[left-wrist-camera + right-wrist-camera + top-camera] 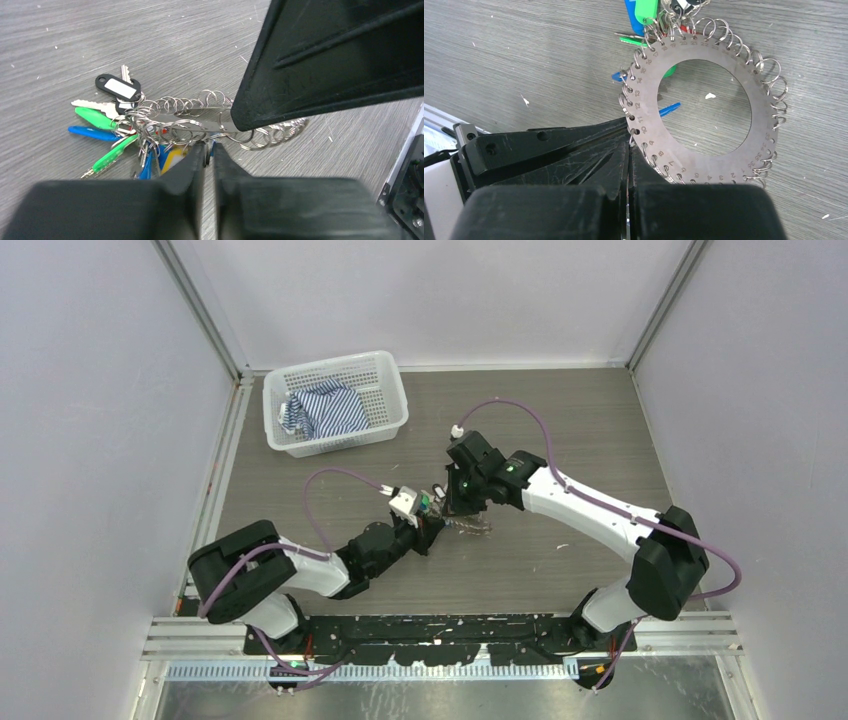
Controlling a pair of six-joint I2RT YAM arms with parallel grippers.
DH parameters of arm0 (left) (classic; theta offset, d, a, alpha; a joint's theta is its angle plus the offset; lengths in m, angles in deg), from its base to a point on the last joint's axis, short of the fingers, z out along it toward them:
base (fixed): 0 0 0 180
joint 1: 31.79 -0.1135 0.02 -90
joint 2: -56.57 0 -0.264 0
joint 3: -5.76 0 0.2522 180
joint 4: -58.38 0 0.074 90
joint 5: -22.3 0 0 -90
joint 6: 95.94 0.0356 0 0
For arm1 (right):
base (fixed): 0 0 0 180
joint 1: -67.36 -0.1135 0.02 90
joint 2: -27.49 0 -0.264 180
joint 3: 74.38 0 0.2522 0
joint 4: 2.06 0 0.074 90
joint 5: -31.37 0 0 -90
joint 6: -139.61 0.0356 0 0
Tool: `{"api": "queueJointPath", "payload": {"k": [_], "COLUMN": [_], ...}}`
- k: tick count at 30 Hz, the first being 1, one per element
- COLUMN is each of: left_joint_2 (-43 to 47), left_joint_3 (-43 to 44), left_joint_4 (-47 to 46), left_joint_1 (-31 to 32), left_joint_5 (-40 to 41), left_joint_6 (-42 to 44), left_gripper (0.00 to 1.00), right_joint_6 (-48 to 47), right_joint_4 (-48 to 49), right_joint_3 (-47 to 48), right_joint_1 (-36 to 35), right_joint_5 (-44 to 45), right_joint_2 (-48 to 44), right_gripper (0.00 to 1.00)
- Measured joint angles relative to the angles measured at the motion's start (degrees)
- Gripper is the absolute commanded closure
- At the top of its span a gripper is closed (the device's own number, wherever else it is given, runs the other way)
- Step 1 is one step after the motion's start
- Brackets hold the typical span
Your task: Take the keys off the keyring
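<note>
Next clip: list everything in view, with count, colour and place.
table: one, grey wood-grain, under everything
keyring: one, grey flat numbered ring edged with small wire rings, mid-table
keys: several, silvery with green, blue, yellow and black tags, bunched on the keyring
basket: one, white mesh, far left of table
cloth: one, blue-and-white striped, in the basket
left end effector: one, black, shut at the keyring's edge
right end effector: one, black, shut on the keyring

Left pincer [433,525] and right pincer [462,513] meet (over keyring [472,527]).
</note>
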Motion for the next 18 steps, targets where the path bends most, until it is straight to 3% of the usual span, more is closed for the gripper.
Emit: {"api": "queueJointPath", "payload": {"k": [4, 14, 18], "left_joint_2": [4.52, 20.94, 20.5], "left_joint_3": [0.07, 12.33, 16.7], "left_joint_4": [5.38, 40.65, 50.9], "left_joint_1": [0.0, -0.17, -0.42], "left_joint_5": [-1.77, -10.08, -12.31], "left_joint_6": [-0.09, -2.36, -7.43], "left_gripper": [1.0, 1.0, 1.0], "right_joint_6": [-0.2, -4.35, -6.54], "right_joint_4": [0.13, 3.74, 6.99], "right_joint_3": [-1.33, -2.23, -4.87], "right_joint_1": [0.39, 0.39, 0.61], "right_joint_5": [0.24, 2.1, 4.0], "right_joint_2": [-1.46, -3.45, -4.96], "right_gripper": [0.99, 0.98, 0.69]}}
